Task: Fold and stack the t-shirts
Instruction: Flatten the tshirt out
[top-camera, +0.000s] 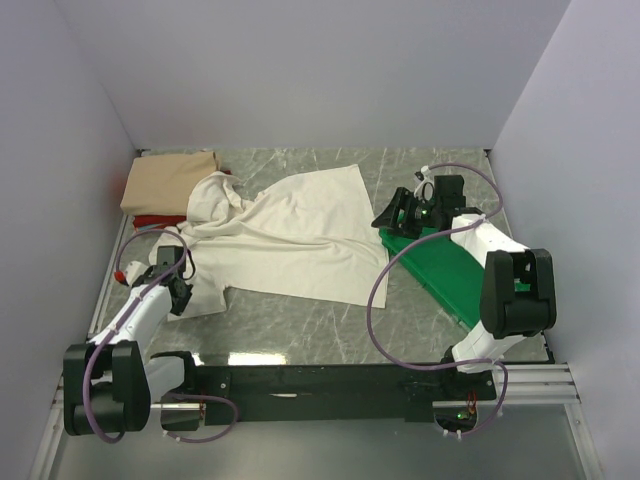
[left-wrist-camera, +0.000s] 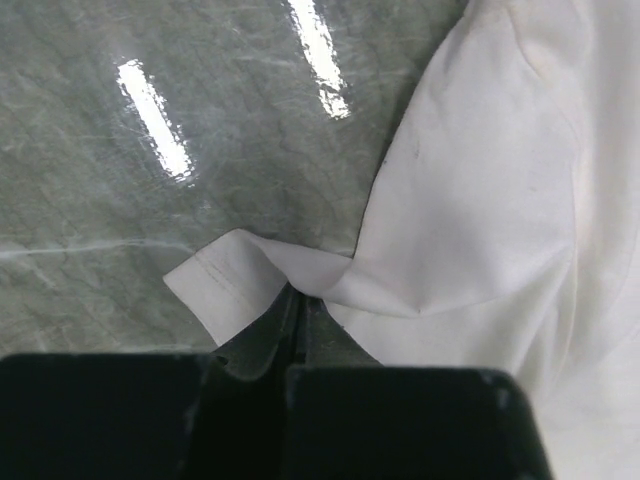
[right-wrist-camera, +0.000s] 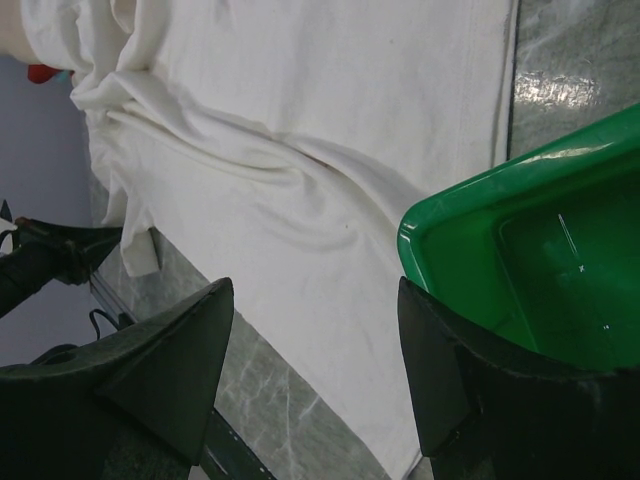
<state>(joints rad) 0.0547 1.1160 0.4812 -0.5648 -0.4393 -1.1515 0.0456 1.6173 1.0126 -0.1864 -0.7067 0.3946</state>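
Observation:
The off-white cream t-shirt (top-camera: 290, 235) lies spread and wrinkled across the middle of the table. My left gripper (top-camera: 184, 296) is at its near left corner, and in the left wrist view the gripper (left-wrist-camera: 297, 300) is shut on a folded bit of the cream shirt's (left-wrist-camera: 480, 180) hemmed edge. A tan t-shirt (top-camera: 170, 182) lies at the back left, with a sliver of the red t-shirt (top-camera: 152, 220) showing under it. My right gripper (top-camera: 385, 220) hangs open by the cream shirt's right edge. Nothing sits between the jaws of the right gripper (right-wrist-camera: 315, 290), which is above the table.
A green plastic tray (top-camera: 445, 275) lies slanted on the right side, under my right arm; its rim (right-wrist-camera: 450, 215) is just beside my right finger. White walls close in the table at the left, back and right. The left arm's cable loops near the left edge.

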